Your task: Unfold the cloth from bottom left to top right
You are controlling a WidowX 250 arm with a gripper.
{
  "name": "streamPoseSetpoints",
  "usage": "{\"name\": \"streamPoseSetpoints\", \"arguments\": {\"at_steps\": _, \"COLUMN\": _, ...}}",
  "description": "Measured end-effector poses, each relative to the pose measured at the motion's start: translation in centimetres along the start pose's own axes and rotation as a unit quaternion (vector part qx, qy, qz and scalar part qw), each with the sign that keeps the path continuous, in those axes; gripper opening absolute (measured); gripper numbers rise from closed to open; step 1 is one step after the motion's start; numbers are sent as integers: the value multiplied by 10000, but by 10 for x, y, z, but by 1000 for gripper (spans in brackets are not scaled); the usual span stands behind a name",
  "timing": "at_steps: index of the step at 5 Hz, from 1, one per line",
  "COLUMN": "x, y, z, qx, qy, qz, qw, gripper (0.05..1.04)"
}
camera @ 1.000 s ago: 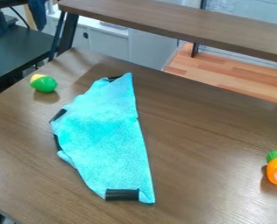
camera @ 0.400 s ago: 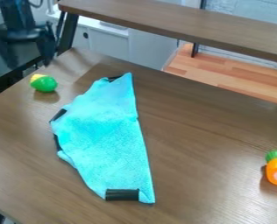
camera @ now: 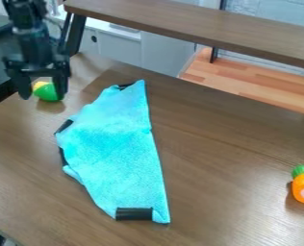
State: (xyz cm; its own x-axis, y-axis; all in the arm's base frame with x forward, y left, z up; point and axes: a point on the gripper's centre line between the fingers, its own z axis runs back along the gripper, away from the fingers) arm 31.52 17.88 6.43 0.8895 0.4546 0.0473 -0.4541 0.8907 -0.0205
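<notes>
With the cloth lying folded on the desk and the end effector hanging wide open off the cloth's upper left, the unfolding looks unstarted, leaving the grasp, the pull across and the laying flat to do.
</notes>
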Motion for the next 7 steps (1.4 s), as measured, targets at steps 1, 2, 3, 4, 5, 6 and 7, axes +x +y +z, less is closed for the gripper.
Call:
{"name": "streamPoseSetpoints", "arguments": {"at_steps": 1, "x": 2, "y": -3, "z": -18, "qx": 178, "qy": -70, "qz": -348, "qw": 9992, "gripper": 1001}}
{"name": "streamPoseSetpoints", "arguments": {"at_steps": 2, "x": 4, "y": -4, "z": -28, "qx": 235, "qy": -120, "qz": -444, "qw": 9987, "gripper": 1001}}
{"name": "streamPoseSetpoints", "arguments": {"at_steps": 3, "x": 6, "y": -6, "z": -29, "qx": 258, "qy": -150, "qz": -462, "qw": 9985, "gripper": 1001}}
{"name": "streamPoseSetpoints", "arguments": {"at_steps": 4, "x": 5, "y": -9, "z": -37, "qx": 323, "qy": -97, "qz": -479, "qw": 9983, "gripper": 1001}}
{"name": "streamPoseSetpoints", "arguments": {"at_steps": 5, "x": 5, "y": -10, "z": -44, "qx": 437, "qy": -70, "qz": -497, "qw": 9978, "gripper": 1001}}
{"name": "streamPoseSetpoints", "arguments": {"at_steps": 6, "x": 2, "y": -13, "z": -52, "qx": 616, "qy": -47, "qz": -565, "qw": 9965, "gripper": 1001}}
{"name": "streamPoseSetpoints", "arguments": {"at_steps": 7, "x": -2, "y": -13, "z": -62, "qx": 722, "qy": -56, "qz": -589, "qw": 9956, "gripper": 1001}}
